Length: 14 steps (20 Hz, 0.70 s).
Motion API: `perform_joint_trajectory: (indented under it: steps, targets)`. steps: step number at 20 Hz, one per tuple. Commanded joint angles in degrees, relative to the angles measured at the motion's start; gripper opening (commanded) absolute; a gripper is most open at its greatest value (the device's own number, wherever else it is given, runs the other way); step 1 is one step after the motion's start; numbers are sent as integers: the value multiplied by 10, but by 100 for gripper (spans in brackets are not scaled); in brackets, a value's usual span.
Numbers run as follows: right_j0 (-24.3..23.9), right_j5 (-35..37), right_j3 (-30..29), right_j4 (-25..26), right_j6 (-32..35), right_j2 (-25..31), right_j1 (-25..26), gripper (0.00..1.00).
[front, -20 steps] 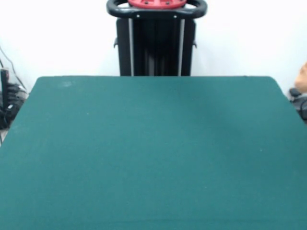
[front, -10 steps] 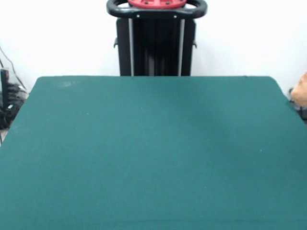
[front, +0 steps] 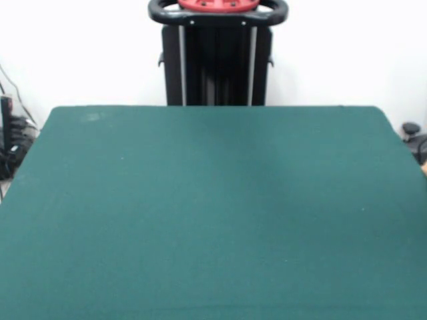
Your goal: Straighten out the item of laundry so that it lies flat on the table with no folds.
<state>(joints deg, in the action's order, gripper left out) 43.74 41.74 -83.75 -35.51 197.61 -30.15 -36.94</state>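
Still at the 3 o'clock edge is a sliver of the tan shape — no towel lies on the desk (front: 213, 213), no pincer shows, so straightening waits for laundry.

Black pedestal column (front: 217, 65) upright at the far side, centred at the top, pale vertical strips down its face, black ring (front: 218, 13) around a red base (front: 218, 5) on top — cut off by the upper edge, no arm or gripper showing.
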Motion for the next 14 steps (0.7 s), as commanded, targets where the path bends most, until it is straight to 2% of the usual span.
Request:
perform_joint_trajectory:
  steps: [1,3,6,10,14]
  targets:
    - [-19,0,-93,17,-18,89,1,0]
    - [-29,-1,-103,31,-43,88,-8,0]
    - [-66,-3,-125,78,-124,86,-26,0]
    - [-155,-15,-177,158,-264,99,-76,0]
    - [-220,-54,-204,224,-309,129,-98,0]
